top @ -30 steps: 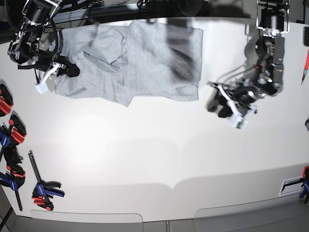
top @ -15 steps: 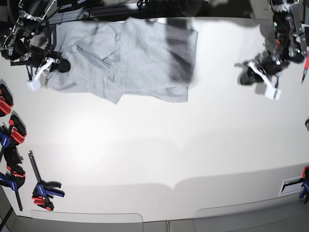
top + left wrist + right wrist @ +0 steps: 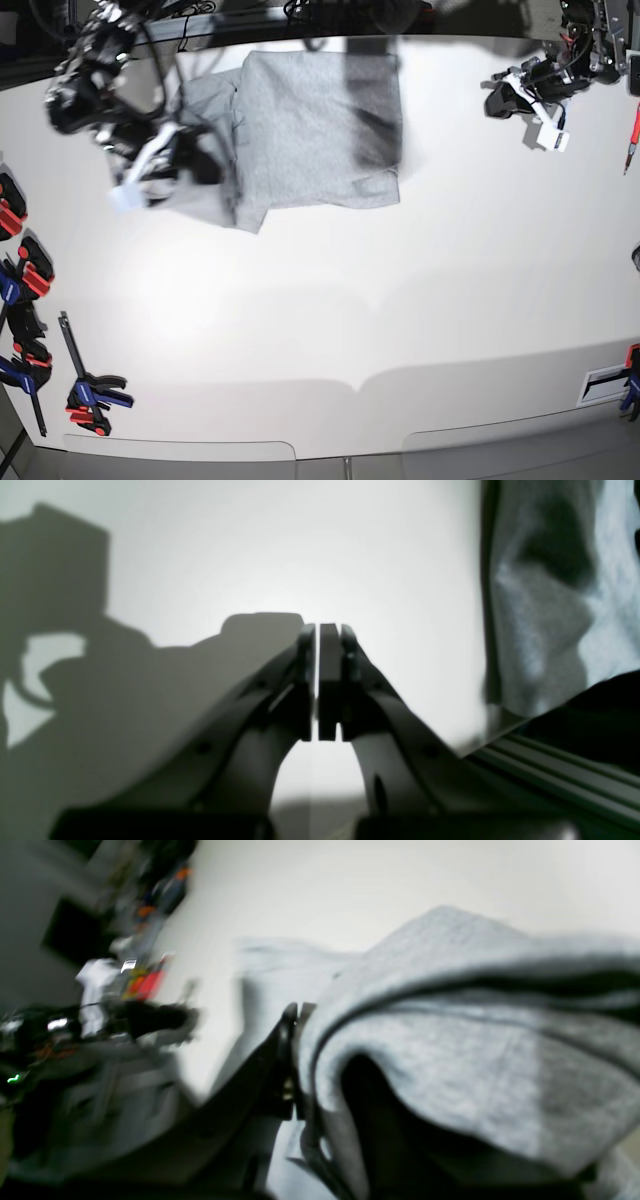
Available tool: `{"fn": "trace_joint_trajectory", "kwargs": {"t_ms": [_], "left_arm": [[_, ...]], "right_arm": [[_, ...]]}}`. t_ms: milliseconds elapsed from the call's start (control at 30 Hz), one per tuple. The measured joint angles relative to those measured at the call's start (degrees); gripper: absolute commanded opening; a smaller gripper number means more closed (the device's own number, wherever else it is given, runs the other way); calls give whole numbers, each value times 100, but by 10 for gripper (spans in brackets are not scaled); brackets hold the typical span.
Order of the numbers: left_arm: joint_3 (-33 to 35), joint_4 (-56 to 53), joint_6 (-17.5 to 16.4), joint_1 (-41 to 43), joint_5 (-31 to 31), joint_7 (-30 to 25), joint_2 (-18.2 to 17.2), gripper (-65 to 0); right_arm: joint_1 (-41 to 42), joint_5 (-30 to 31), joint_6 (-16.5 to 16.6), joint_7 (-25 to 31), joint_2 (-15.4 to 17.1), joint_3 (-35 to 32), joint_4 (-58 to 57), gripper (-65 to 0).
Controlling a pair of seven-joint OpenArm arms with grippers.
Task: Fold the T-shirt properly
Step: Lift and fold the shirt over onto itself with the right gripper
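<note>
The light grey T-shirt point(image 3: 310, 125) lies at the back of the white table, its left part bunched and lifted. My right gripper point(image 3: 205, 165) is shut on that left edge; in the blurred right wrist view, grey T-shirt cloth point(image 3: 450, 1040) drapes over the right gripper point(image 3: 298, 1040). My left gripper point(image 3: 497, 100) hangs near the table's back right corner, well clear of the shirt. In the left wrist view the left gripper point(image 3: 320, 680) has its pads pressed together with nothing between them, and the T-shirt point(image 3: 550, 605) shows at the right edge. No lettering is visible.
Several red, blue and black clamps point(image 3: 20, 280) lie along the table's left edge, one more point(image 3: 90, 392) near the front left. A red-handled tool point(image 3: 633, 135) sits at the right edge. A metal rail point(image 3: 550, 775) runs along the table's back edge.
My right gripper swung rightward, dragging the shirt's left edge over the body. The left gripper shut empty and withdrew to the back right corner.
</note>
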Motion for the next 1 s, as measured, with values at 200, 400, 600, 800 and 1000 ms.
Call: {"fn": "trace_joint_trajectory", "kwargs": {"t_ms": [200,400,600,800,1000], "left_arm": [[9,0,0,17,-2,17,90,-650],[7,0,0,20,-2,26,79,-650],[7,0,0,20,-2,46,87,-650],[7,0,0,20,-2,48,87,-650],[7,0,0,20,0,48,87,-650]], "right_arm": [[-297,-876,0,286,-1097,-1464,420,-650],[-280,-2990,-28,1731,-1263,-2914,428,-650],[-282,-4955,-1126,2262,-1237,-4140,428,-650],[-280,-5606,-1838,2435,-1224,-4968,428,-650],[-280,-6363,-2498,2546,-1224,-5604,428,-532]]}}
